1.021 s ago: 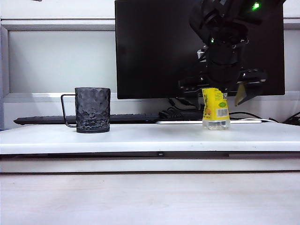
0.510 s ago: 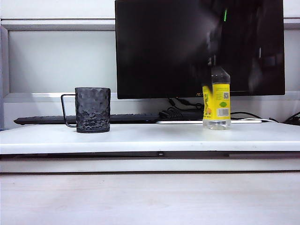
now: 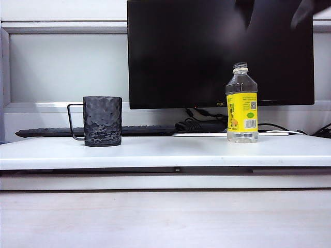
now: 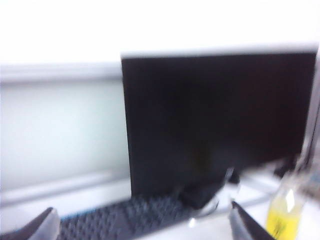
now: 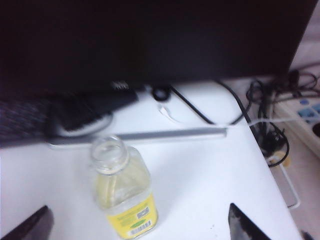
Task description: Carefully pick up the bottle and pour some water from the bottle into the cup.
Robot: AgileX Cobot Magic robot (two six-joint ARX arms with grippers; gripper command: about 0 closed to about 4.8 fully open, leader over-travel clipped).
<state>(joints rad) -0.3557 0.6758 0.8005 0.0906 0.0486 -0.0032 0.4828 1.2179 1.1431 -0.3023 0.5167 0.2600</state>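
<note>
The uncapped bottle (image 3: 241,103) stands upright on the white table (image 3: 165,150), well right of the dimpled cup (image 3: 102,121), while the right gripper (image 5: 135,222) hangs above it and the left gripper (image 4: 145,225) faces the monitor (image 3: 207,51), both spread wide and empty.

A large black monitor (image 3: 220,54) fills the upper centre, a keyboard (image 3: 134,130) below it on the white desk (image 3: 165,152), pale wall (image 3: 62,67) behind.
</note>
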